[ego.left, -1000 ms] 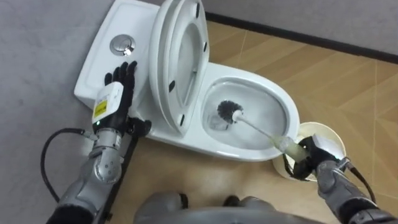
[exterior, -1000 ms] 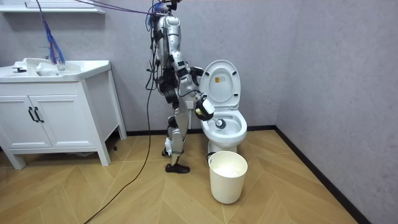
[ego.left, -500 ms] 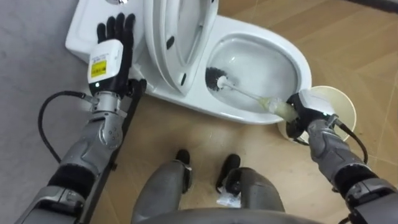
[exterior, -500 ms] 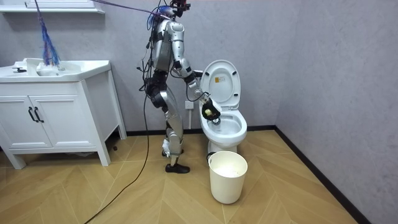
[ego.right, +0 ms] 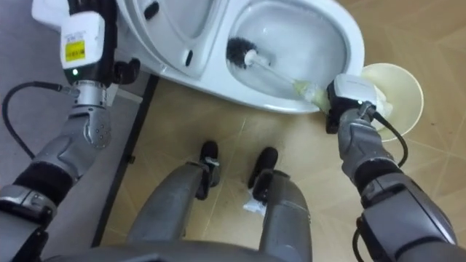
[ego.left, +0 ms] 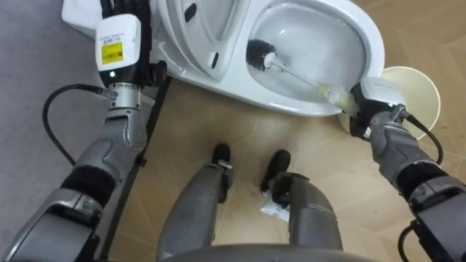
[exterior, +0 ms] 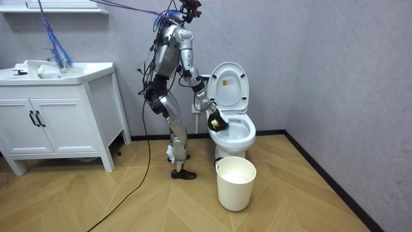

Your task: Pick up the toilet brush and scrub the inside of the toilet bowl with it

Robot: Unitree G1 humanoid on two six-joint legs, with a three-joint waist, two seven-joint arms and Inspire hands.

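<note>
The white toilet (ego.left: 373, 45) stands with seat and lid (ego.left: 191, 35) raised. A toilet brush has its black head (ego.left: 258, 52) down in the bowl, and its white handle (ego.left: 298, 73) slants over the front rim. My right hand (ego.left: 370, 115) is shut on the handle's end at that rim. My left hand (ego.left: 119, 42) rests on the tank (ego.left: 79, 10) at the view's top left; what shows of its fingers lies straight. In the room view I stand at the toilet's (exterior: 237, 132) left side, right hand (exterior: 215, 120) at the bowl.
A cream waste bin (ego.left: 416, 89) stands on the wood floor right by the bowl's front, close behind my right hand. A dark bar (ego.left: 140, 166) runs along the floor by the toilet's base. A paper scrap (ego.left: 275, 209) lies at my right foot. A white vanity (exterior: 58, 116) stands to the room view's left.
I have bent further forward, and the eye view has swung down toward my feet. The brush head stays in the bowl, right hand still on the handle.
</note>
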